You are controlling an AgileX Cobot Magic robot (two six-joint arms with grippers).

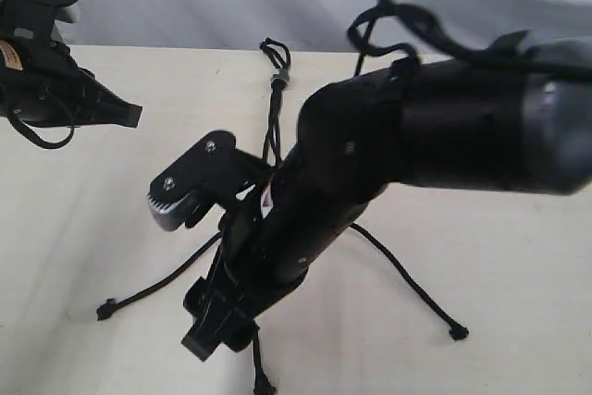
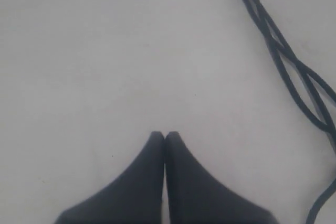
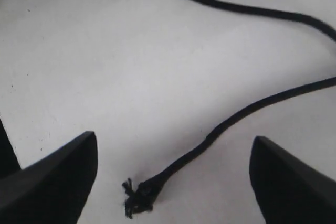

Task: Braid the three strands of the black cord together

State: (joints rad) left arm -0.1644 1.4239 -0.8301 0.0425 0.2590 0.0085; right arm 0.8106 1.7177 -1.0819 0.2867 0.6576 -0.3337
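Observation:
The black cord (image 1: pixel 275 90) lies on the table, its small loops and grey band (image 1: pixel 280 77) at the far side. Its three strands fan toward the near edge. One knotted end lies at the left (image 1: pixel 108 310), one at the right (image 1: pixel 457 331), one at the near edge (image 1: pixel 263 381). My right gripper (image 1: pixel 217 332) reaches across the middle and hides the strands' middle part. In the right wrist view this gripper (image 3: pixel 173 148) is open, with a strand's frayed knot (image 3: pixel 139 198) lying between its fingers, untouched. My left gripper (image 1: pixel 129 116) is shut and empty at the far left. The left wrist view shows it (image 2: pixel 165 136) away from the crossed strands (image 2: pixel 286 56).
The cream table (image 1: pixel 518 265) carries only the cord. My bulky right arm (image 1: pixel 444 127) and its looping cables (image 1: pixel 398 30) fill the middle and right of the exterior view. A second strand (image 3: pixel 236 8) curves past beyond the right gripper.

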